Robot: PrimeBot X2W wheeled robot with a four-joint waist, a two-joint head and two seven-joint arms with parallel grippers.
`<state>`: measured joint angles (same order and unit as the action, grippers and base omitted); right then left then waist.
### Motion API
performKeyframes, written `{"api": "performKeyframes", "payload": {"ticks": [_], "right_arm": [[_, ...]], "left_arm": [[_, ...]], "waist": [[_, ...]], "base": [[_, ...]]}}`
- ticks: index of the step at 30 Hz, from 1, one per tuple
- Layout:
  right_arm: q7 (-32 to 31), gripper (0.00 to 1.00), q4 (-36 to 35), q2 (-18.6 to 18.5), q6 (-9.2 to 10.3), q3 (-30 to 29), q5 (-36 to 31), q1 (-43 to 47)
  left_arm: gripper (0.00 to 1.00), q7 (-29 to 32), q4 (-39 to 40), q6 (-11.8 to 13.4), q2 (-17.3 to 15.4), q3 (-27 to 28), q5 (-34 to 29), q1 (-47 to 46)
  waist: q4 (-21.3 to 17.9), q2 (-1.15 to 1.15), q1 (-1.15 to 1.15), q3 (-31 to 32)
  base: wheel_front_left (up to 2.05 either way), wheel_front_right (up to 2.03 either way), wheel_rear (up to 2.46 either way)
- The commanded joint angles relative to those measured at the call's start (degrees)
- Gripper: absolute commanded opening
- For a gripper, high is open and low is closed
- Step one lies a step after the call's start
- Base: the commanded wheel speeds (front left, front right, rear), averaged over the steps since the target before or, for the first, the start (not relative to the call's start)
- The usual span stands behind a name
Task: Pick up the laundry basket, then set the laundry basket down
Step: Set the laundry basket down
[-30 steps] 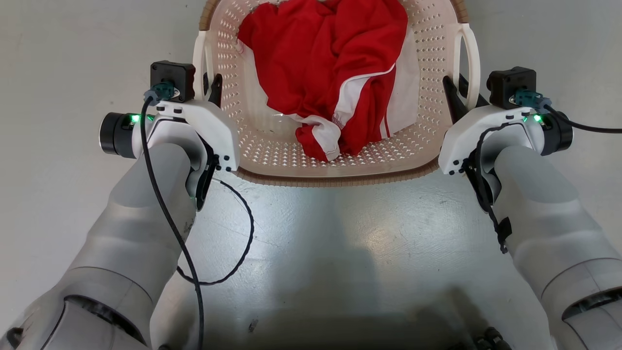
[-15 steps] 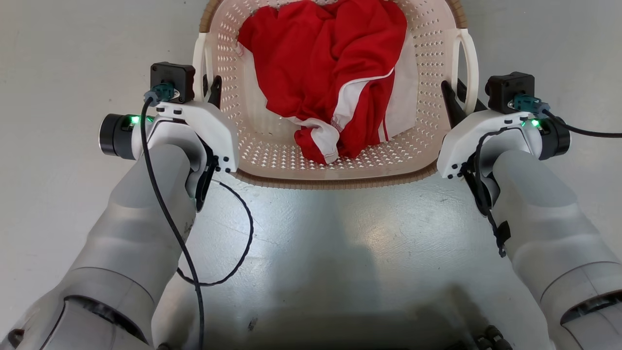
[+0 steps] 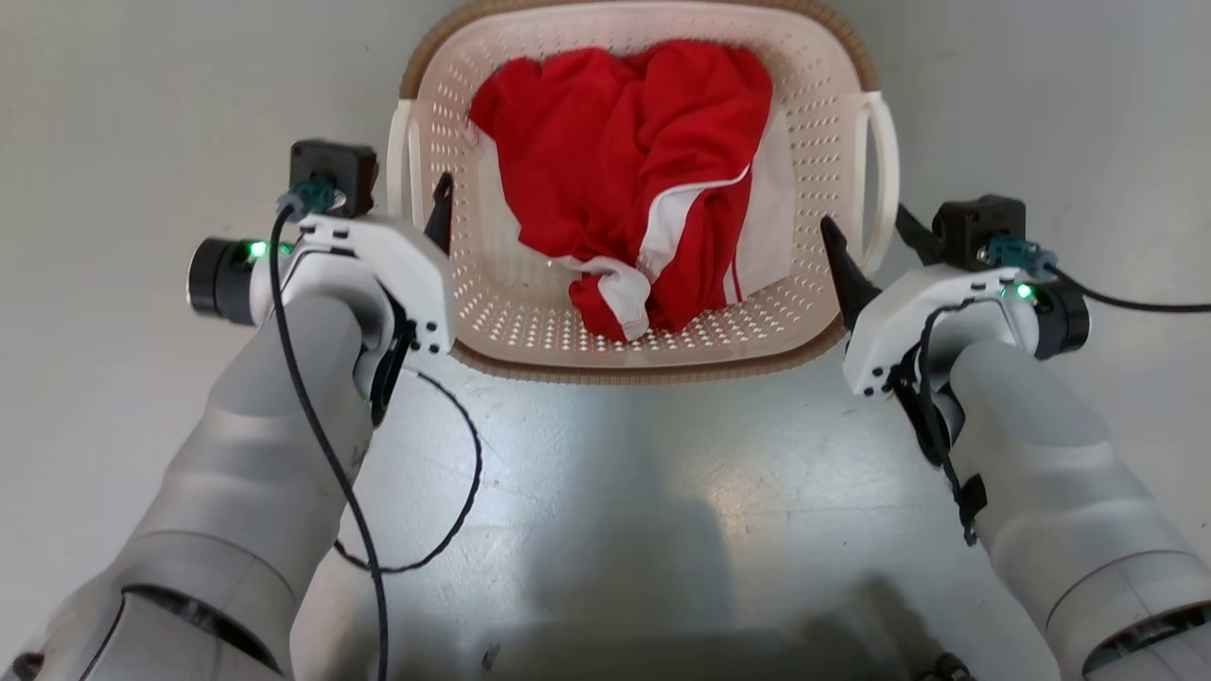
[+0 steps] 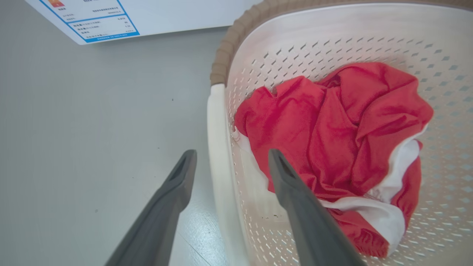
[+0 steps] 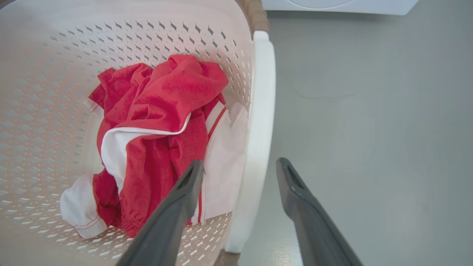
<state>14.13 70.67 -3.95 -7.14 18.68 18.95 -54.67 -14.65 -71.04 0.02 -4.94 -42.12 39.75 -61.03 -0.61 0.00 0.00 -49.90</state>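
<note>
Both the left gripper (image 4: 232, 153) and right gripper (image 5: 240, 162) are hanging open.
Each is reaching around a handle (image 4: 217, 147) of the basket (image 3: 653, 367) without squeezing, so the floor (image 3: 605, 492) is likely carrying it.

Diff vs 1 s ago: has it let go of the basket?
Looks like it: left gripper and right gripper fingers have spread, now open astride the handles of the laundry basket. Basket sits lower in the head view; the camera may have shifted. The red-and-white clothes lie as before.
</note>
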Motion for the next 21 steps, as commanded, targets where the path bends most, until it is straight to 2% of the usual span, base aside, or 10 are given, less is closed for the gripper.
{"api": "performKeyframes", "payload": {"ticks": [1,8,14,21], "right_arm": [[0.60,1.00,-1.11,1.07,-0.35,1.24,0.94,3.64],[0.81,1.00,-0.61,1.07,-0.35,1.06,0.78,4.69],[0.85,1.00,-2.21,1.07,-0.35,-1.62,-1.28,6.02],[0.86,1.00,-3.03,1.07,-0.35,-6.84,-7.45,9.14]], "left_arm": [[1.00,-0.35,-0.04,0.57,-1.90,1.13,-0.33,2.40],[1.00,-0.35,-0.35,0.70,-1.69,2.05,0.04,4.43],[1.00,-0.35,0.36,0.76,-1.37,2.90,-0.01,7.16],[1.00,-0.35,2.27,1.11,-0.77,4.19,-0.77,11.74]], "waist": [[-0.47,0.00,0.00,1.45],[-0.90,0.00,0.00,4.72],[-0.99,0.00,0.00,8.86],[0.18,0.00,0.00,16.10]], "base": [[0.00,0.00,0.00],[0.00,0.00,0.00],[0.00,0.00,0.00],[0.00,0.00,0.00]]}}
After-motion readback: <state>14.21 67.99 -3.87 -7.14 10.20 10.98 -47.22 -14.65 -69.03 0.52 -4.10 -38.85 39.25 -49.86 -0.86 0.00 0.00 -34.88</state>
